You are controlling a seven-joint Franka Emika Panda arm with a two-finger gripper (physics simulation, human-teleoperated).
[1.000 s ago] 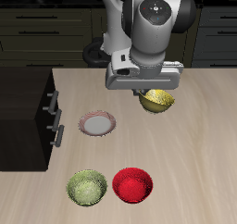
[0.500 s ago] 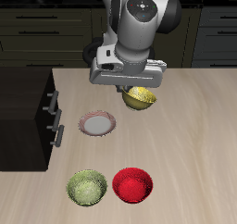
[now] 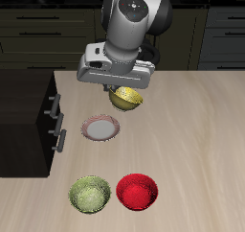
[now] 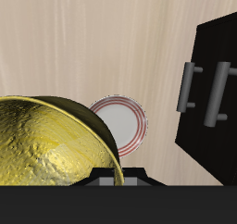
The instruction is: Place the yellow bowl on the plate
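Note:
My gripper (image 3: 122, 90) is shut on the rim of the yellow bowl (image 3: 125, 98) and holds it tilted in the air, above the table. In the wrist view the yellow bowl (image 4: 51, 142) fills much of the frame, its mottled golden inside facing me. The plate (image 3: 101, 129), pinkish-white with a reddish-brown rim, lies flat on the table below the bowl, a little nearer the table's front edge and toward the black cabinet. It also shows in the wrist view (image 4: 126, 124), partly hidden behind the bowl's rim.
A yellow-green bowl (image 3: 89, 194) and a red bowl (image 3: 138, 192) sit side by side near the table's front edge. A black cabinet (image 3: 29, 121) with three handles (image 4: 205, 91) stands beside the plate.
My gripper has carried the yellow bowl sideways across the table toward the plate and the black cabinet. The plate and the other bowls have not moved.

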